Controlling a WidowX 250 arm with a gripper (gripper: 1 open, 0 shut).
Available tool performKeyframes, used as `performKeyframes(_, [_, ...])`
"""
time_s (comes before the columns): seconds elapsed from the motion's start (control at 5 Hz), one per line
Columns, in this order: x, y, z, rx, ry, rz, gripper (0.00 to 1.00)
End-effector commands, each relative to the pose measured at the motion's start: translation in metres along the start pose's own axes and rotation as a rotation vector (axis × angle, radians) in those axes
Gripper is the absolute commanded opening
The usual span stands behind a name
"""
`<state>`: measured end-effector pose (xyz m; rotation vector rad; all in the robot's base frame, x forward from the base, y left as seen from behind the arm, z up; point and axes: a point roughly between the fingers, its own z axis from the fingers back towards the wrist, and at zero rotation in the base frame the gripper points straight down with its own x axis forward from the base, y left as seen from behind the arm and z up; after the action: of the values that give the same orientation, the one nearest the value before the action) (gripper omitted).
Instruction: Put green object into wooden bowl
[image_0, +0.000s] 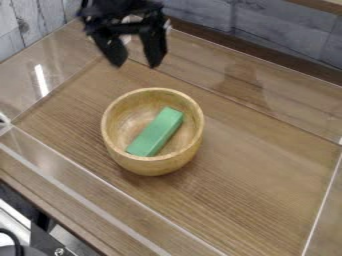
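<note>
One green block (156, 132) lies inside the wooden bowl (123, 111), and from my seat I can see it resting on the bowl's floor at a slant, its upper end pointing toward the far right wall and its lower end toward the near left wall. It is nearly as long as the bowl's inside is wide, and nothing is touching it. I read the bowl as sitting flat on the wooden tabletop (254, 190), a little left of the middle of my view, its thick pale rim unbroken all the way round.

Above and behind the bowl, near the top of my view, I see the black gripper (135, 58). Its two fingers (155, 52) point down and stand spread apart with clear space between them; they carry nothing. The gripper is blurred, and it hangs apart from the bowl's rim, over the far left part of the table.

Clear plastic walls (327, 200) fence the table on the sides I can see, and a grey planked wall (267, 30) runs behind it.
</note>
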<state>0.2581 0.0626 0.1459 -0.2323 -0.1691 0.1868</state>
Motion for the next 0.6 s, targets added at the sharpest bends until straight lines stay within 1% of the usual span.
performKeyframes(0.0, [0.020,0.015,0.014,0.018,-0.055,-0.028,0.00])
performKeyframes(0.4, [0.033,0.055,0.015,0.055,-0.053,-0.011,0.00])
